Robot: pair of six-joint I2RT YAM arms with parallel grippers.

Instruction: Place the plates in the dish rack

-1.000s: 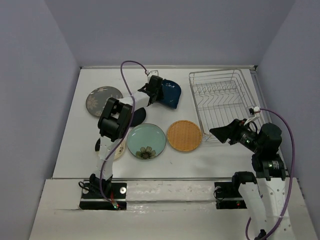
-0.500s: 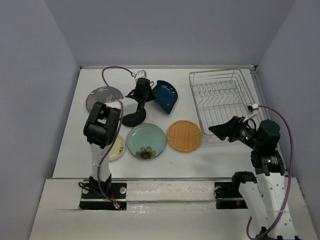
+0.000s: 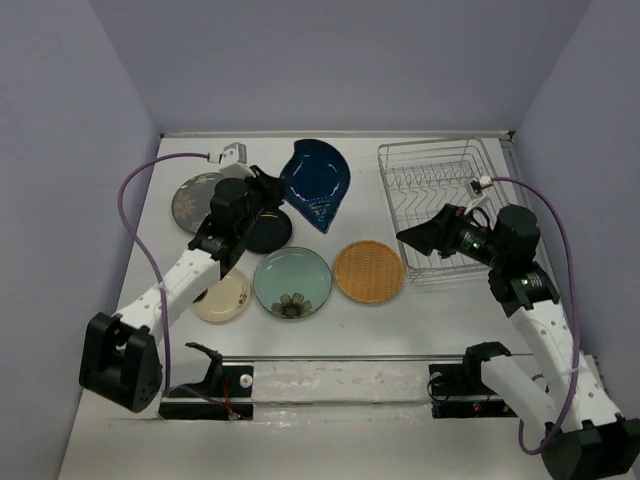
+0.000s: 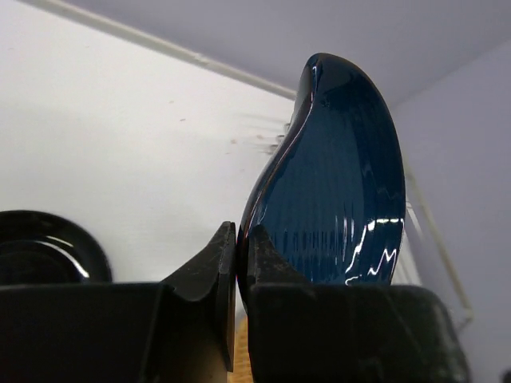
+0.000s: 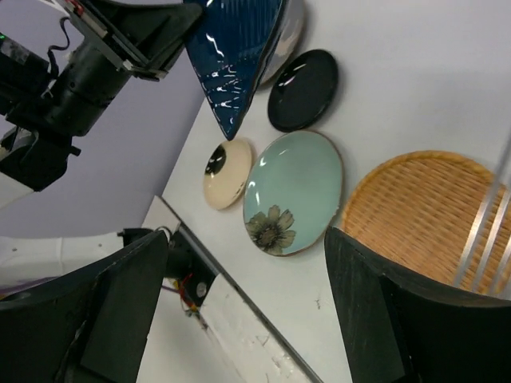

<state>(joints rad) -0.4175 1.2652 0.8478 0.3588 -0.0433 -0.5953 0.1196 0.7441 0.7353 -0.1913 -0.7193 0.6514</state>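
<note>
The table (image 3: 150, 250) and the dish rack (image 3: 430, 185) at its far right had not changed: the rack stayed in its place, and no plate stood between its tines yet.

The big change was in the left arm (image 3: 170, 290). It had swung out to the left side and now reached across to the far middle of the table. The right arm (image 3: 530, 300) had also moved, from the near corner of the rack to a place over its left edge.

The dark blue plate (image 3: 315, 185), which lay nearly flat on the table 1 second before, was now lifted and held in the air, left of the rack and apart from it. The other 5 plates had stayed flat on the table: the teal plate (image 3: 292, 282), the orange plate (image 3: 369, 270), the patterned grey-brown plate (image 3: 193, 200), the black plate (image 3: 268, 232) and the cream plate (image 3: 222, 298).

The left gripper (image 4: 239, 247), half spread a moment before, was now pressed together on the left rim of the blue plate. The right gripper (image 3: 410, 238) was spread wide and held nothing.

I judged that the first of 6 plates was now picked up and that the carrying to the rack, or a handing to the right gripper, was still to do.
</note>
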